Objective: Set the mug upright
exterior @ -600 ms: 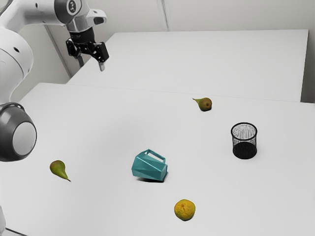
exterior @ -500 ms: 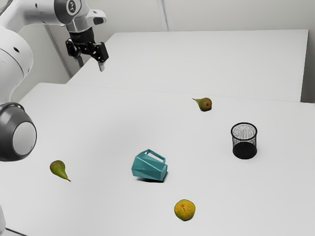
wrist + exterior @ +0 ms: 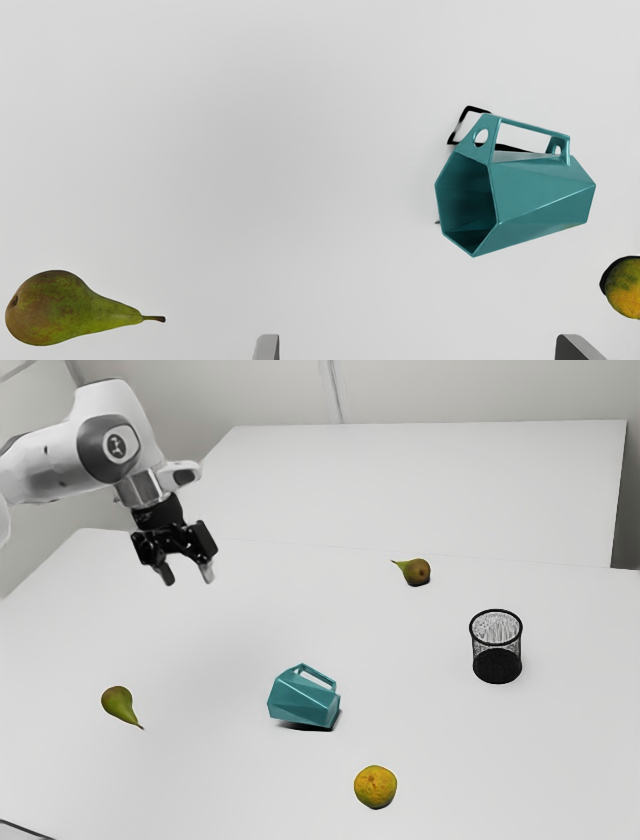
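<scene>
The mug (image 3: 304,701) lies on its side on the white surface (image 3: 210,770), in the stretch between the green pear and the yellow fruit. Its open mouth (image 3: 467,200) faces the green pear's side, and its handle (image 3: 535,127) juts out on the side away from the yellow fruit. The yellow fruit (image 3: 375,786) sits near the mug, past its closed end. The green pear (image 3: 117,703) rests on its side well apart from the mug, toward the exterior view's left, its stem pointing toward the mug's side. The tool (image 3: 187,577) is in the air, well apart from the mug, its two fingers (image 3: 267,348) standing wide apart. The arm (image 3: 75,455) reaches in from the exterior view's left. Farther out, toward the exterior view's right, are a brownish pear (image 3: 417,571) and an upright black mesh cup (image 3: 497,666). Another white table (image 3: 430,485) stands behind.
</scene>
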You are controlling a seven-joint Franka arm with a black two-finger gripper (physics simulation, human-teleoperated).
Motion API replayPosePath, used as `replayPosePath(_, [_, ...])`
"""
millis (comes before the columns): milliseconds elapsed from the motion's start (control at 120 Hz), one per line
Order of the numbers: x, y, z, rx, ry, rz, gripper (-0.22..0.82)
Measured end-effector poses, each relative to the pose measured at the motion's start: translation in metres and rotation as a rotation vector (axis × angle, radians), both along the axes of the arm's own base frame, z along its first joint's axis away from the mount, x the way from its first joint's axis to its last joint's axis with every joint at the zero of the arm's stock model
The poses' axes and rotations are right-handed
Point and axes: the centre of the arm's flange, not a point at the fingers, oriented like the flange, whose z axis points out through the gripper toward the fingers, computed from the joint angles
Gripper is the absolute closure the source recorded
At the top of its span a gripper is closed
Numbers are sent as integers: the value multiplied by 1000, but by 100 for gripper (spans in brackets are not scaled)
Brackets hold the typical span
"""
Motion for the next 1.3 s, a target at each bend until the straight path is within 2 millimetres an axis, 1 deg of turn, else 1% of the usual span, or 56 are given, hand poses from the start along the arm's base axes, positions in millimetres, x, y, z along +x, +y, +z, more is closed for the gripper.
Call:
replayPosePath(67, [-9, -1, -19, -58, -2, 27, 0])
replayPosePath(150, [-18, -3, -50, -141, 3, 70, 0])
replayPosePath(317, [-33, -2, -105, -287, -1, 162, 0])
replayPosePath(408, [-39, 0, -126, -348, -19, 208, 0])
replayPosePath(500, [-47, 2, -152, -406, -26, 260, 0])
replayPosePath(600, [-46, 4, -169, -449, -50, 297, 0])
replayPosePath(650, [-43, -3, -179, -470, -56, 297, 0])
replayPosePath(675, [-41, -12, -185, -481, -55, 289, 0])
replayPosePath(708, [-38, -28, -191, -495, -54, 268, 0])
replayPosePath(775, [-35, -60, -200, -523, -60, 223, 0])
replayPosePath(825, [-34, -70, -203, -541, -70, 210, 0])
replayPosePath(900, [-37, -71, -207, -568, -85, 214, 0])
replayPosePath(1058, [-48, -70, -219, -622, -90, 212, 0])
replayPosePath(1300, [-50, -78, -225, -692, -117, 179, 0])
